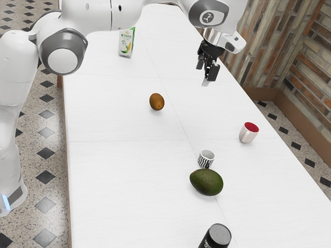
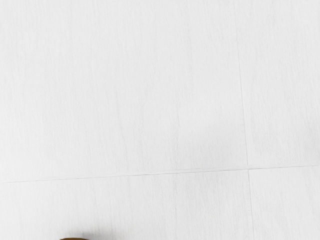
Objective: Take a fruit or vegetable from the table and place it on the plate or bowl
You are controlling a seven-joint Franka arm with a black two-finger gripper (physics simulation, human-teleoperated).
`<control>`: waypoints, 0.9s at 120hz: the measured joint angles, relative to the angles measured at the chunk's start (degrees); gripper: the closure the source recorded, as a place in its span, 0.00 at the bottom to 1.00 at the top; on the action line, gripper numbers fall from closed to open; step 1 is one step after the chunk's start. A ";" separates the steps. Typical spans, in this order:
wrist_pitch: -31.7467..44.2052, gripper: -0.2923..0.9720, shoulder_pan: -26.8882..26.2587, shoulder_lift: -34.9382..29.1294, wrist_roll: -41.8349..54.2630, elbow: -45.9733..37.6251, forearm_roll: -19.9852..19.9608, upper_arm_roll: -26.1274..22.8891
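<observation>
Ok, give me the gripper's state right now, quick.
Gripper: open, holding nothing, up in the air above the table, apart from the brown fruit.

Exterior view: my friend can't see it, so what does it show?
A white robot arm holds its black end effector above a long white table, carrying nothing. On it lie a brown kiwi and a green avocado, with a milk carton, a red-lined cup, a striped mug and a black can.
</observation>
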 joint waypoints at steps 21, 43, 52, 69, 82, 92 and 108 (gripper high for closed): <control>0.00 0.23 1.81 0.11 0.48 0.08 -1.38 -0.34; 0.03 0.23 3.34 0.43 1.39 0.78 -4.23 -0.41; 0.07 0.23 4.50 2.11 1.49 0.94 -8.09 -0.33; -0.13 0.23 4.68 3.23 1.64 0.88 -11.36 -0.49; -1.01 0.23 1.29 2.75 1.52 1.29 -10.16 -0.56; -1.37 0.23 -0.63 2.70 1.27 1.53 -9.12 -0.52; -1.57 0.23 -0.32 2.69 0.66 1.57 -9.44 -0.44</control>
